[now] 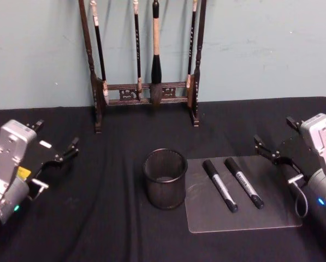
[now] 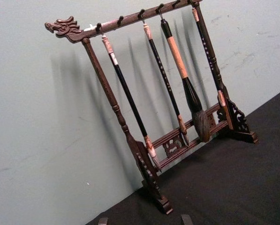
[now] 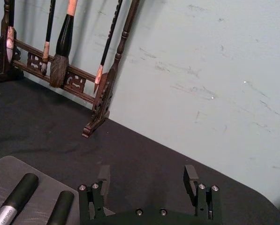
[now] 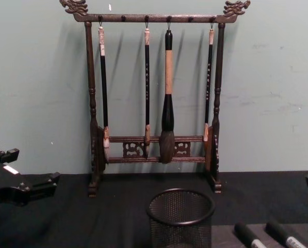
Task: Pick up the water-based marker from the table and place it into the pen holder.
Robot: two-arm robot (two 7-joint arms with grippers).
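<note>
Two black markers with silver label bands lie side by side on the dark grey mat [image 1: 272, 215]: one marker [image 1: 220, 185] nearer the pen holder, the other marker [image 1: 243, 183] to its right. The pen holder [image 1: 164, 178], a round black mesh cup, stands upright just left of the mat and looks empty; it also rises at the bottom of the chest view [image 4: 180, 217]. My left gripper [image 1: 56, 136] hovers open at the far left. My right gripper [image 1: 276, 132] hovers open right of the mat, its fingers [image 3: 191, 174] spread wide with nothing between, the marker ends [image 3: 22, 187] beside it.
A tall dark wooden rack [image 1: 146, 93] hung with calligraphy brushes stands at the back of the black-clothed table [image 1: 97, 218], against the pale green wall. The left wrist view faces this rack [image 2: 149, 154]. Bare black cloth lies in front of the holder and on the left.
</note>
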